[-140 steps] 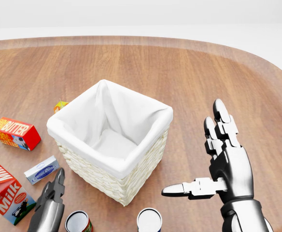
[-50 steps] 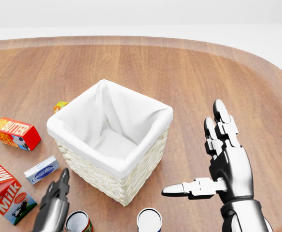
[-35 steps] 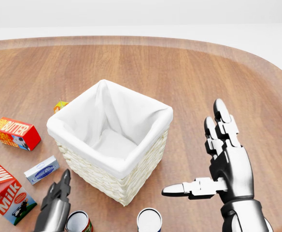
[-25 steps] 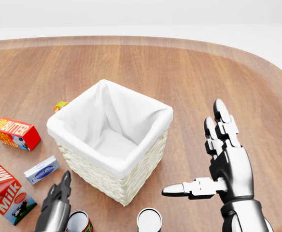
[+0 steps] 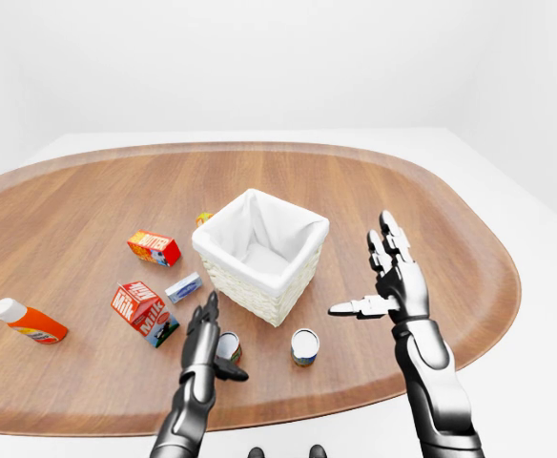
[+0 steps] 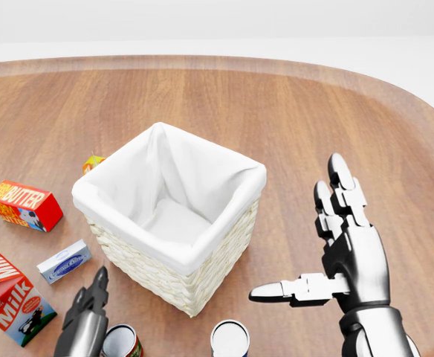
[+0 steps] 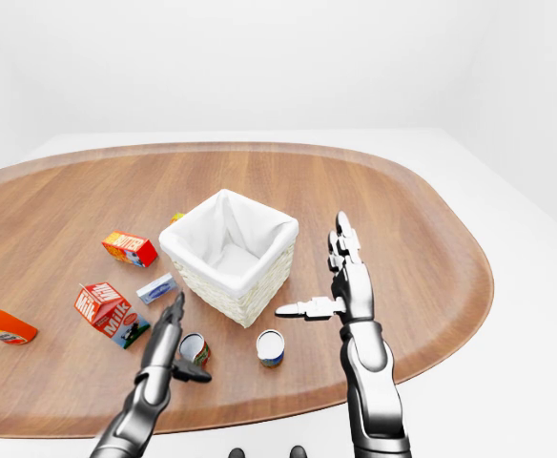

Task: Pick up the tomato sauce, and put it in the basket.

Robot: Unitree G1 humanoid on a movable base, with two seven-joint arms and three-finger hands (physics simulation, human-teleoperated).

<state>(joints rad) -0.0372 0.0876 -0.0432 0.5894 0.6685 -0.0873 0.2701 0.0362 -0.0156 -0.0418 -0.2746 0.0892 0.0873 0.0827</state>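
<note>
The tomato sauce, a small can with a red label (image 5: pixel 227 346), stands upright on the wooden table (image 5: pixel 422 210), below the basket in the left-eye view. My left hand (image 5: pixel 205 329) is open just left of the can, fingers straight and thumb reaching across below it, not closed round it. The white-lined wicker basket (image 5: pixel 252 278) sits mid-table with nothing visible inside. My right hand (image 6: pixel 336 253) is open, raised to the right of the basket, thumb pointing left, holding nothing.
A second can with a blue label (image 5: pixel 304 345) stands right of the red one. A milk carton (image 5: pixel 143 308), a small blue-white box (image 5: pixel 183 287), a butter box (image 5: pixel 154 247) and an orange bottle (image 5: pixel 28 322) lie to the left. The table's rim runs just below the hands.
My left hand has slipped a little lower in the head view beside the red can. The right hand, the cans and the basket have stayed put.
</note>
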